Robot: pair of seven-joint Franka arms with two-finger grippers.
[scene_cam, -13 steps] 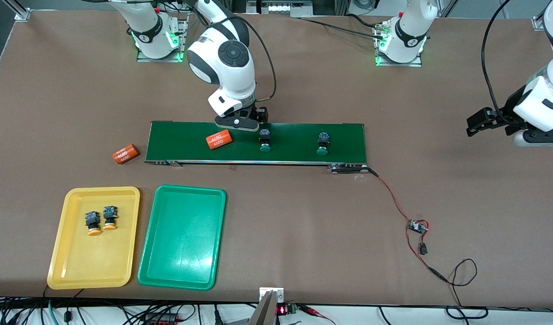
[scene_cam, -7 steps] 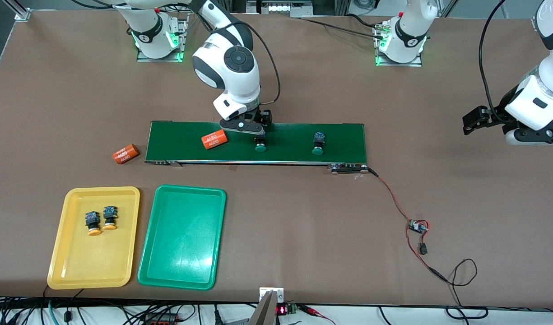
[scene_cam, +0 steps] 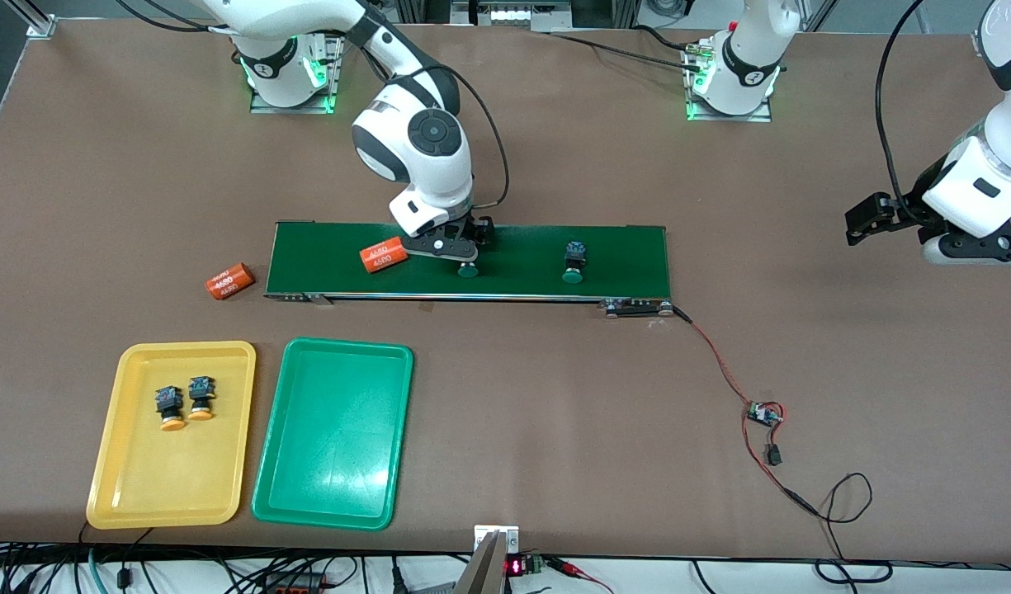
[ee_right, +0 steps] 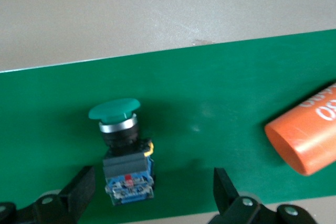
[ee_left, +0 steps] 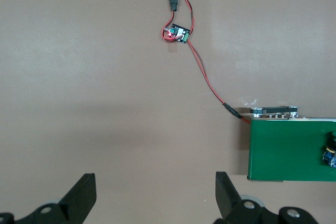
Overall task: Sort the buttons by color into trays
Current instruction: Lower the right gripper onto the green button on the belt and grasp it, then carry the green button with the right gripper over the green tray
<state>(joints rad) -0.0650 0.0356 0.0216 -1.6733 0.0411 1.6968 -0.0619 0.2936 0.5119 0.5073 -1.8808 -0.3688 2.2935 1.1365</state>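
Front view: on the long dark-green conveyor belt (scene_cam: 472,260), the right gripper (scene_cam: 460,247) is low over a green-capped push-button switch (scene_cam: 468,270); a second green-capped switch (scene_cam: 572,262) lies toward the left arm's end.

Left wrist view: the waiting left gripper (ee_left: 155,195) gapes wide over bare table beside the belt.

Right wrist view: the right gripper's spread fingers (ee_right: 79,184) flank that switch's blue-and-black body.

A broad brown matte tabletop (scene_cam: 555,396) fills nearly the whole front view, evenly lit from above with soft shadows. Silver aluminium frame posts (scene_cam: 28,16) stand at its corners. Along the edge nearest the camera, tangled black cables (scene_cam: 307,577) hang against a pale floor.
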